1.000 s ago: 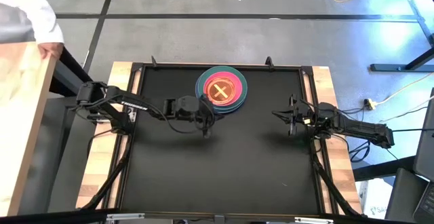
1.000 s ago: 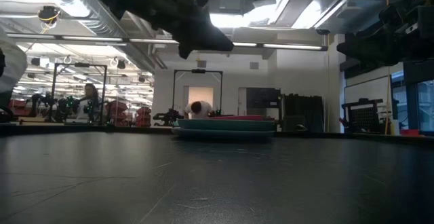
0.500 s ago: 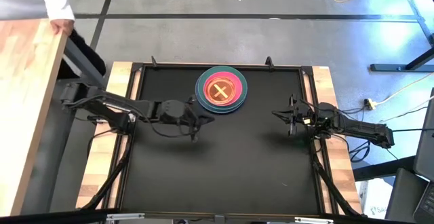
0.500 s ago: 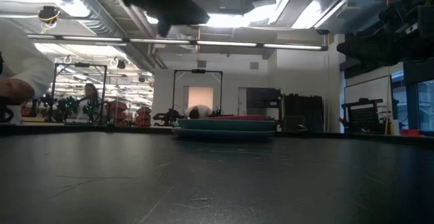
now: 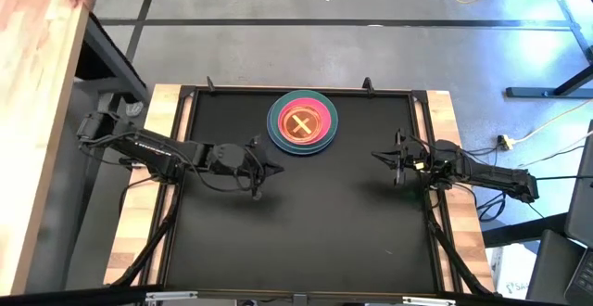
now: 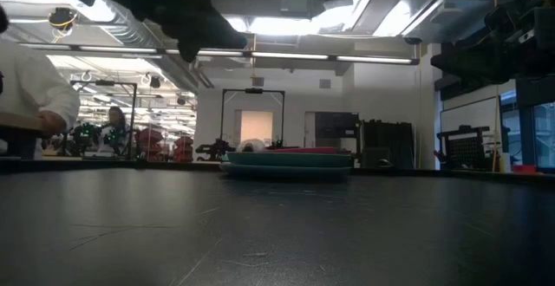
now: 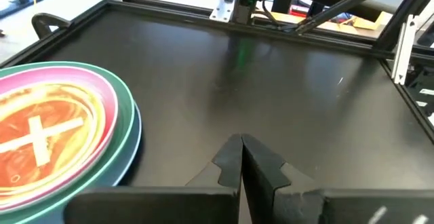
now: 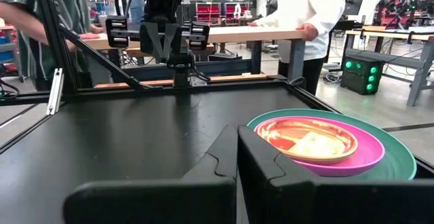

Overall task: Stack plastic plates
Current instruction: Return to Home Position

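The black table (image 5: pixel 315 236) spreads out from the stack (image 5: pixel 302 122) of plastic plates, with nearly all of its bare surface on the stack's near side. A wooden bench (image 5: pixel 37 111) stands well to the left of the stack, off the table, and a person (image 8: pixel 305 7) in a white top stands at it.

The left arm (image 5: pixel 148 146) reaches in from the stack's left. The right arm (image 5: pixel 482 172) rests well off to the stack's right.

The stack shows 4 plates. A blue-grey plate (image 7: pixel 133 146) lies at the bottom, only its rim peeking out. A teal plate (image 7: pixel 102 88) of about the same width sits on it, then a pink plate (image 8: pixel 369 153), and on top a smaller translucent orange plate (image 5: pixel 301 125) with 2 pale crossed sticks marked on it.

The left gripper (image 7: pixel 241 142) hangs above the table near the stack's left near side, clear of the plates, its 2 fingers pressed together and holding nothing. The right gripper (image 8: pixel 237 136) faces the stack from well apart, its fingers likewise pressed together and empty.
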{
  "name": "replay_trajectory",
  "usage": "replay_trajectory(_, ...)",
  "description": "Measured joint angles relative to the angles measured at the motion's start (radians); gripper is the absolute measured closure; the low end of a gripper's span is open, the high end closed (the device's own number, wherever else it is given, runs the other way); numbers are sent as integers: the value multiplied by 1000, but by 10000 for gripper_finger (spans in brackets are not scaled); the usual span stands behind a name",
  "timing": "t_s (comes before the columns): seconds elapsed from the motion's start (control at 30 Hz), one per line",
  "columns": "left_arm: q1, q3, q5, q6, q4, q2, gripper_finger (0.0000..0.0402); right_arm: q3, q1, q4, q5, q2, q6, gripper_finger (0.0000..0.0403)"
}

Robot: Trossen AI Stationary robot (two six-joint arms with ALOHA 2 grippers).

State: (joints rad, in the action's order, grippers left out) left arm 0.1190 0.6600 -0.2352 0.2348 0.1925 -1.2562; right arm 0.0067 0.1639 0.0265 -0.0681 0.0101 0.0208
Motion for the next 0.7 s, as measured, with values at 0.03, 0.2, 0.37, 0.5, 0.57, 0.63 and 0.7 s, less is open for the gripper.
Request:
replay_trajectory(0.03, 1, 0, -3, 0, 0, 1, 398, 0, 0, 0, 0, 0, 0, 398)
replay_trajectory(0.2, 1, -1, -7, 0, 1, 2, 398, 0, 0, 0, 0, 0, 0, 397)
replay_trajectory(0.37, 1, -1, -7, -3, 1, 7, 398, 0, 0, 0, 0, 0, 0, 398)
replay_trajectory(0.5, 1, -2, -8, -14, -3, 36, 398, 0, 0, 0, 0, 0, 0, 398)
replay_trajectory(0.57, 1, -2, -7, -24, -14, 59, 398, 0, 0, 0, 0, 0, 0, 397)
replay_trajectory(0.63, 1, -2, -8, -27, -26, 87, 398, 0, 0, 0, 0, 0, 0, 398)
replay_trajectory(0.7, 5, -7, -9, -27, -42, 115, 398, 0, 0, 0, 0, 0, 0, 398)
